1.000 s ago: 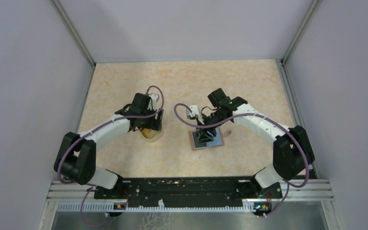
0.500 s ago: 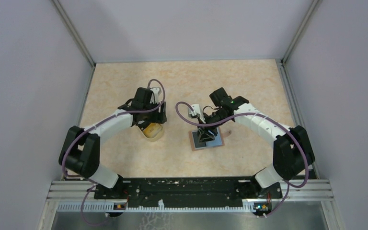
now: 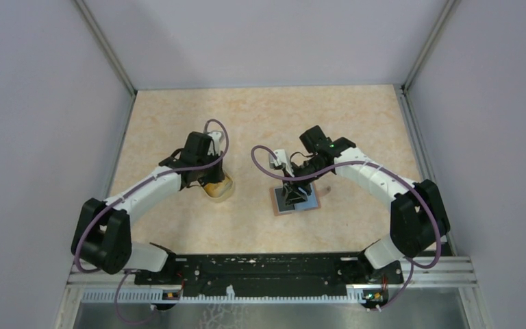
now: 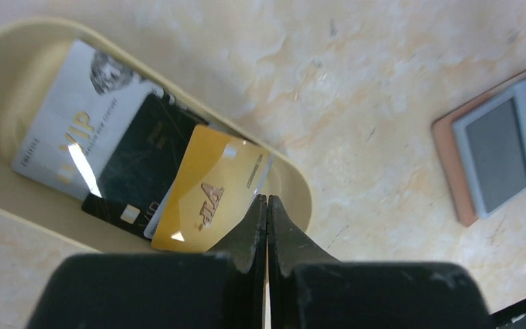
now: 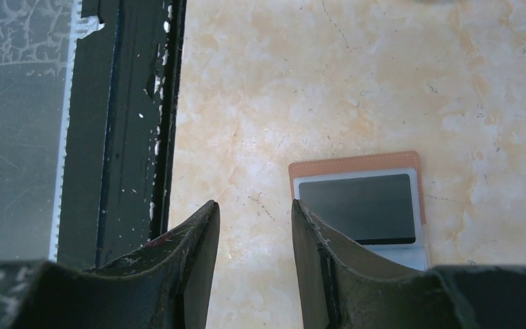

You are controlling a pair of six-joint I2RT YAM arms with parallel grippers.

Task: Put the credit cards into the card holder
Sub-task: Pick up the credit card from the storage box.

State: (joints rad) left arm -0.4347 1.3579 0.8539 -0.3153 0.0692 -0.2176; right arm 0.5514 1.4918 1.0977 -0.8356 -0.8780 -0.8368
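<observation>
- The left gripper (image 4: 267,200) has its jaws pressed together with no gap showing between them.
- Its tips sit at the right edge of a gold card (image 4: 209,195), just inside the right end of the plastic cup (image 4: 14,89). Whether the card's edge is pinched between them cannot be told.
- The credit cards (image 4: 144,161) lie in the cup, fanned and overlapping: a white card (image 4: 75,116) on the left, a black card (image 4: 140,157) in the middle and the gold card on the right, lying over the black one.
- From above, the left gripper (image 3: 209,180) hangs over the cup (image 3: 223,194), which stands on the tabletop (image 3: 260,116) left of centre.
- The card holder (image 3: 309,201) lies open and flat on the tabletop to the right of the cup and apart from it, with its lining facing up and a reddish-brown border around it.
- From the left wrist, the card holder (image 4: 496,154) shows at the right edge of the view.
- The right gripper (image 5: 252,209) has its jaws apart with only bare tabletop between them.
- One of its fingers (image 5: 322,253) covers the corner of the card holder (image 5: 363,199). Whether it presses on it cannot be told.
- From above, the right gripper (image 3: 292,195) is down over the left part of the card holder.
- The black rail (image 5: 130,137) runs along the near edge of the tabletop.
</observation>
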